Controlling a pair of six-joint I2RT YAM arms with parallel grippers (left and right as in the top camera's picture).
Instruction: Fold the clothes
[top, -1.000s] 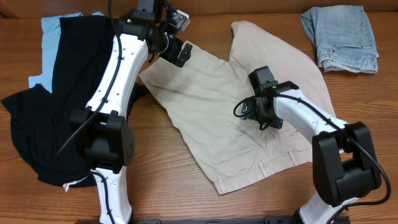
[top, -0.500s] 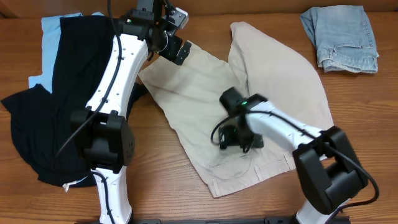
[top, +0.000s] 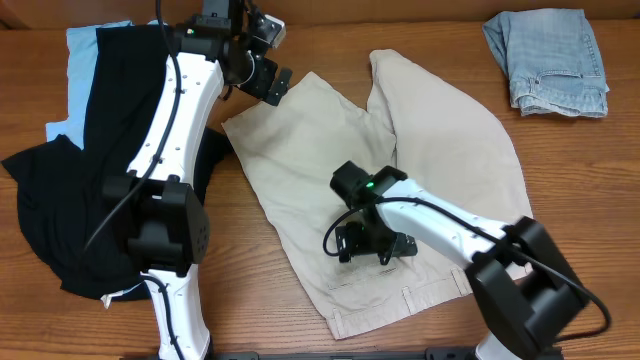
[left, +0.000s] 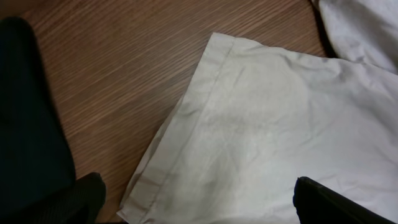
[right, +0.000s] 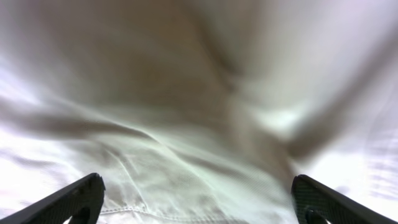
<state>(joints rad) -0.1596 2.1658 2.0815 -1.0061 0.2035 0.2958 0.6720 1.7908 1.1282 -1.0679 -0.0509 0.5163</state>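
Note:
The beige shorts lie spread out and wrinkled in the middle of the table, waistband toward the front edge. My left gripper is open and hovers over a leg-hem corner at the shorts' back left; the left wrist view shows that hem between the fingers. My right gripper is open and low over the shorts' front middle, near the waistband. The right wrist view shows only beige cloth and a seam between the spread fingers.
A black garment lies on a light blue one at the left, and it also shows in the left wrist view. Folded faded denim sits at the back right. Bare wood shows along the front.
My right gripper has moved left and toward the front across the shorts, and the cloth and waistband have shifted left with it. My left gripper has edged slightly left.

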